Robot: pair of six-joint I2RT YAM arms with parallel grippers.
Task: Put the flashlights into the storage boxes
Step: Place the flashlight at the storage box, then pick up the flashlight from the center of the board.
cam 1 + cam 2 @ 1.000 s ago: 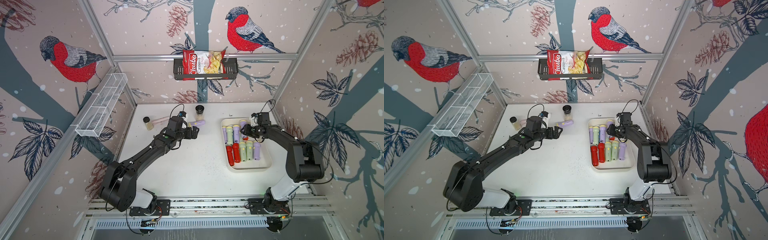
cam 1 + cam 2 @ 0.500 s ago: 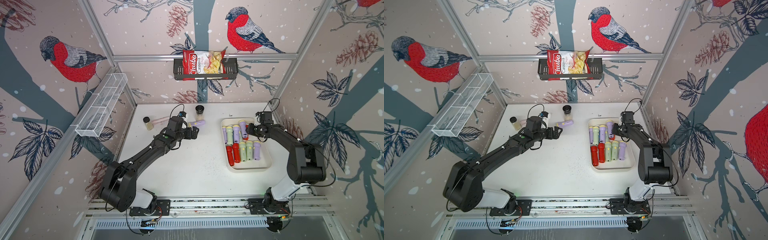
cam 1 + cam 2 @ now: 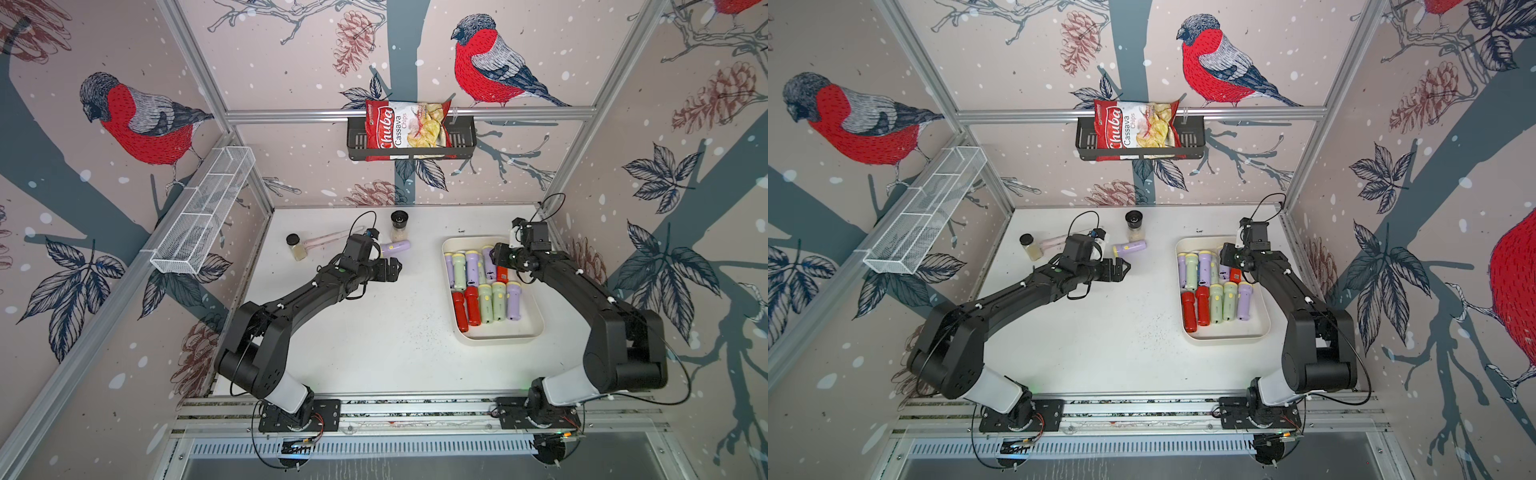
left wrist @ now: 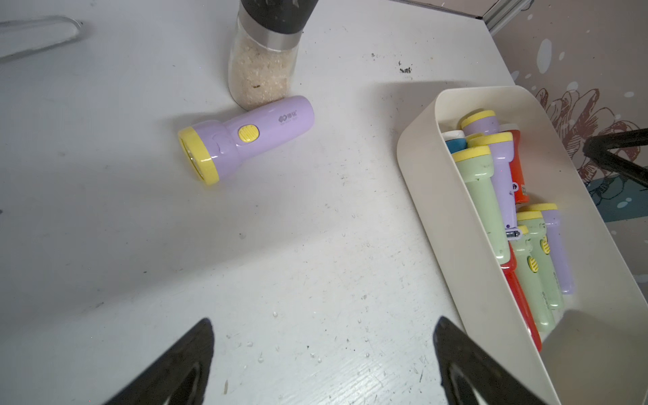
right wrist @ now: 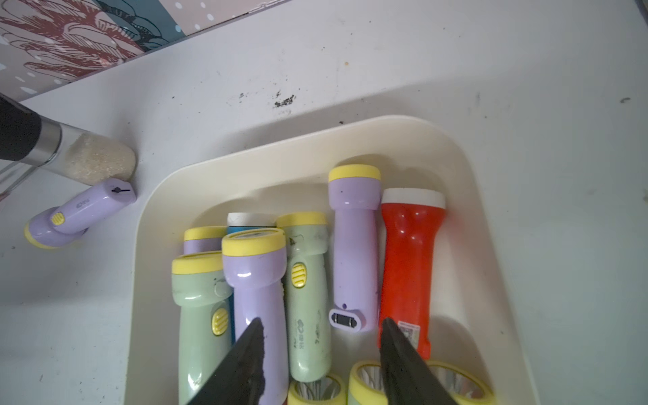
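Observation:
One lilac flashlight (image 3: pixel 395 248) (image 3: pixel 1129 248) (image 4: pixel 245 136) (image 5: pixel 79 214) lies on the table against a jar. The cream storage box (image 3: pixel 498 338) (image 3: pixel 1225 337) (image 4: pixel 438 210) (image 5: pixel 298 168) holds several flashlights (image 3: pixel 486 303) (image 3: pixel 1229 301) (image 4: pixel 487 210) in lilac, green, red and blue. My left gripper (image 3: pixel 397 266) (image 3: pixel 1126 266) (image 4: pixel 322 322) hovers open just in front of the loose lilac one, with nothing between its fingers. My right gripper (image 3: pixel 496 258) (image 3: pixel 1225 254) (image 5: pixel 321 324) is open over the box's far end. A lilac flashlight (image 5: pixel 354 252) lies free just beyond its tips.
A black-lidded jar of grains (image 3: pixel 400 224) stands beside the loose flashlight. A smaller jar (image 3: pixel 296 246) and a pale pink tube (image 3: pixel 328 239) lie further left. A wire mesh basket (image 3: pixel 203 216) hangs on the left wall. A black shelf with a chips bag (image 3: pixel 409 133) hangs on the back wall.
My right gripper rose a little over the box's far end and opened its jaws slightly wider. The left arm has moved down a little.

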